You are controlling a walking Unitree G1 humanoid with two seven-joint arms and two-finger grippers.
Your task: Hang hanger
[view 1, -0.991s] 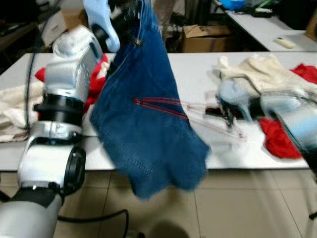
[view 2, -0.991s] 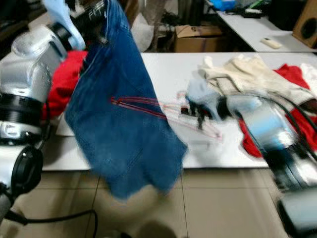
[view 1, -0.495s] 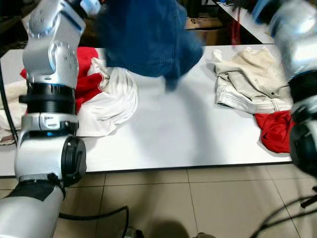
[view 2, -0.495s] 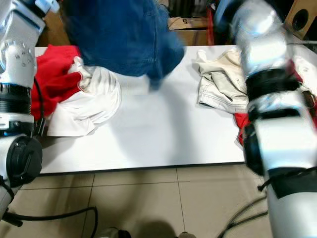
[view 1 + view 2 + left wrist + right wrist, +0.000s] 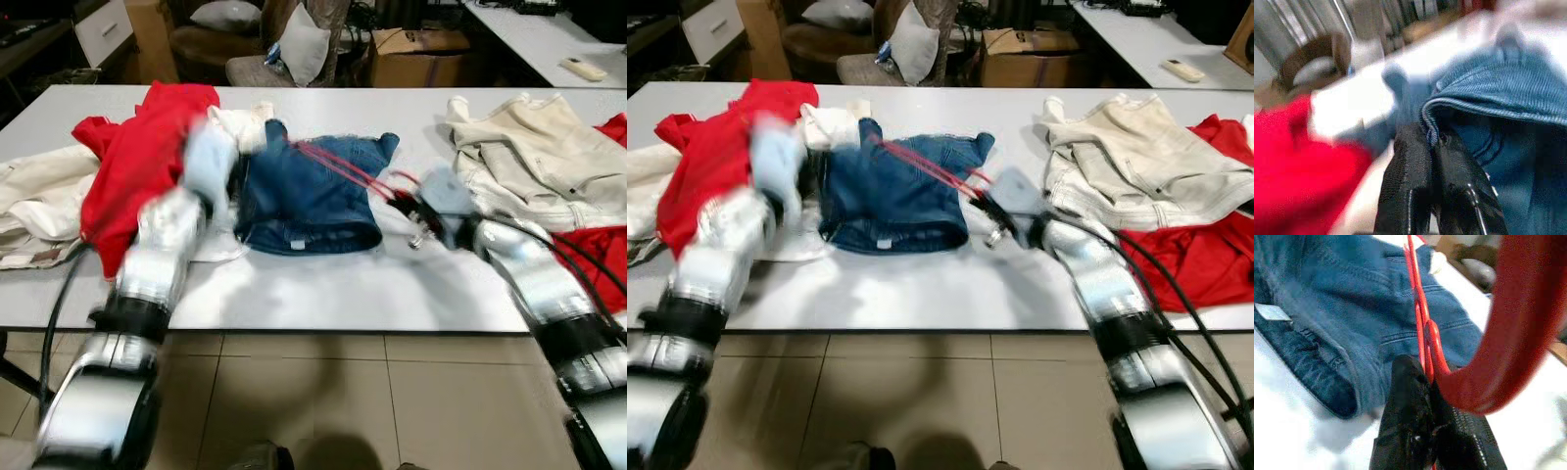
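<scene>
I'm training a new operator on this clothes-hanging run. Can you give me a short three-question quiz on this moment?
1. True or false: the blue jeans lie on the white table.
2. What does the right gripper hold? A) a white shirt B) the red hanger C) a pillow
3. Fill in: the left gripper is shut on the edge of the ____.

Key:
1. True. The jeans lie on the table between the red garment and the cream garment.
2. B. The jaws are shut on the hanger near its hook, and the hanger lies across the jeans.
3. Jeans. In the left wrist view the denim hem sits between the jaws.
</scene>
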